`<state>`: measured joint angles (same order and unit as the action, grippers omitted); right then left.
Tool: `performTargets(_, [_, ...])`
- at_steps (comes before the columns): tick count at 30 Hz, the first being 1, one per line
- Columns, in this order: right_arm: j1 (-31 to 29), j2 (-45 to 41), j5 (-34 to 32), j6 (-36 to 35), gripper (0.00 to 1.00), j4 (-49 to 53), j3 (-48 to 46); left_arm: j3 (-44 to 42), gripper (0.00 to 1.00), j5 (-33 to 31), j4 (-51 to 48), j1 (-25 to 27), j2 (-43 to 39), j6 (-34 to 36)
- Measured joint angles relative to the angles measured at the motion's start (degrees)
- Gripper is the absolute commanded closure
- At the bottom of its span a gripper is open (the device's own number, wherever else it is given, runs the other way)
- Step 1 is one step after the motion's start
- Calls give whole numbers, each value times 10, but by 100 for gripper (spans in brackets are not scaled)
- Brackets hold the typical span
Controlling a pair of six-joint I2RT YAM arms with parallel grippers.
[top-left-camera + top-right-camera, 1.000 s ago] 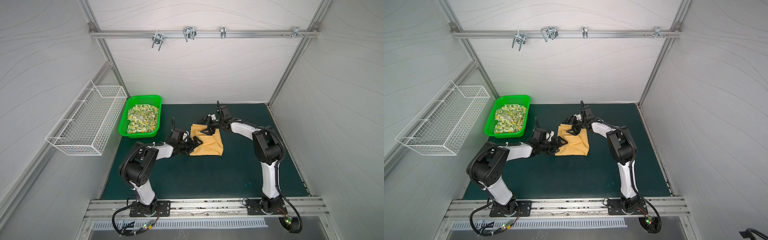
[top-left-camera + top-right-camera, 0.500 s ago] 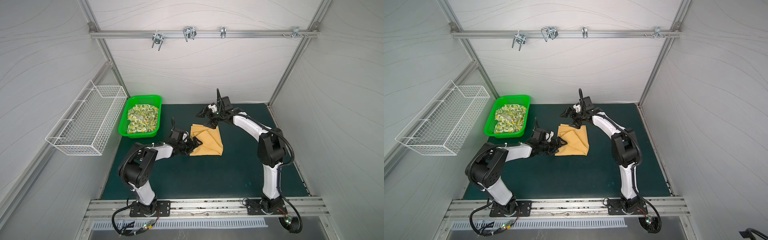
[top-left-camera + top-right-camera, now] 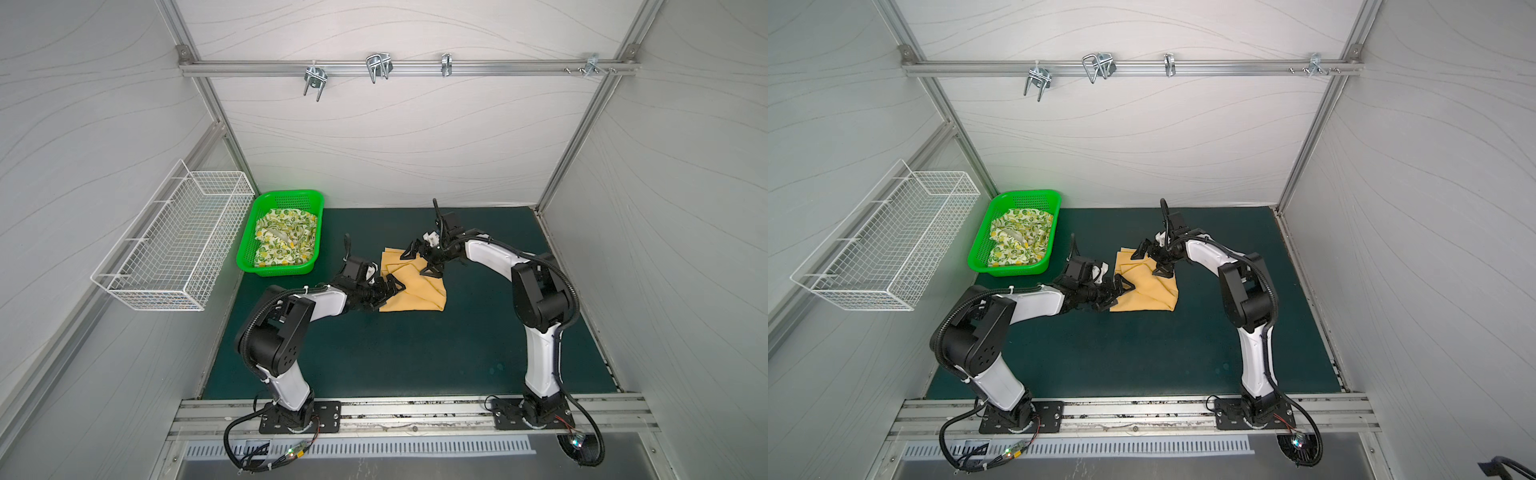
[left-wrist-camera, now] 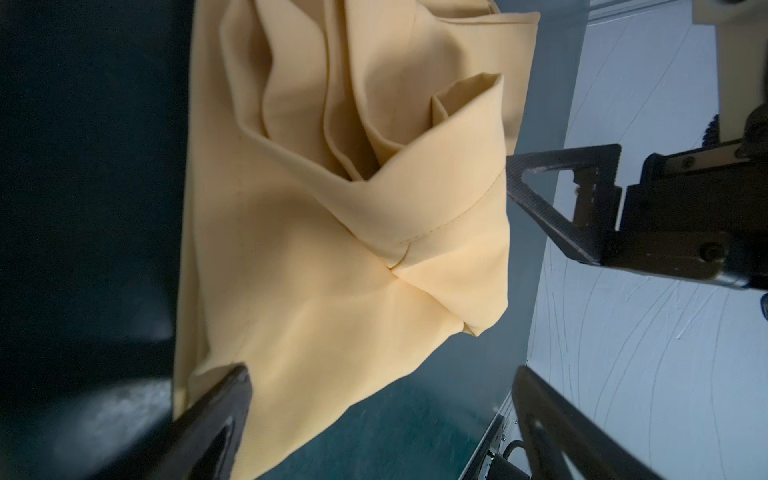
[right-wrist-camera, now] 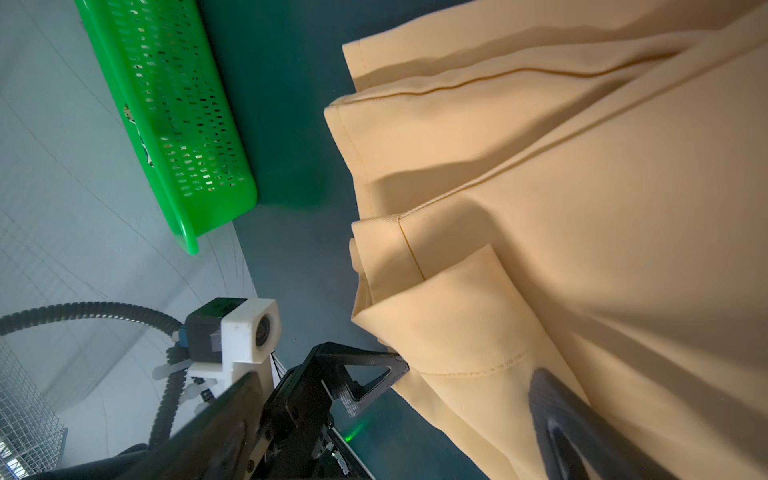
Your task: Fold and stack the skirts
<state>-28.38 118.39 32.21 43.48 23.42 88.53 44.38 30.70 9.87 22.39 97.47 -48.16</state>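
Observation:
The mustard-yellow skirt (image 3: 419,289) (image 3: 1152,293) lies folded and creased on the dark green mat in both top views. My left gripper (image 3: 388,294) (image 3: 1120,291) is open at its near-left edge, and one finger (image 4: 224,399) rests on the cloth. My right gripper (image 3: 417,264) (image 3: 1150,264) hangs open over the skirt's far part, with one finger (image 5: 557,403) above the cloth (image 5: 582,249). Neither gripper holds the cloth (image 4: 332,249). The lemon-print skirt (image 3: 284,243) (image 3: 1019,237) lies crumpled in the green basket.
The green basket (image 3: 249,266) (image 3: 978,266) (image 5: 166,104) stands at the mat's far left corner. A white wire basket (image 3: 174,241) hangs on the left wall. Metal hooks (image 3: 376,68) hang from a rail on the back wall. Walls enclose three sides.
My right gripper lifted back off the skirt's far edge, then came down and nearer again over the cloth. The left arm has stayed where it was.

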Motion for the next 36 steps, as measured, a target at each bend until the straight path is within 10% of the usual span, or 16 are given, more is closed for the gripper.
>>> performTargets(36, [-17,5,-22,2,1,-67,-47,6,2,0,-6,0,4,0])
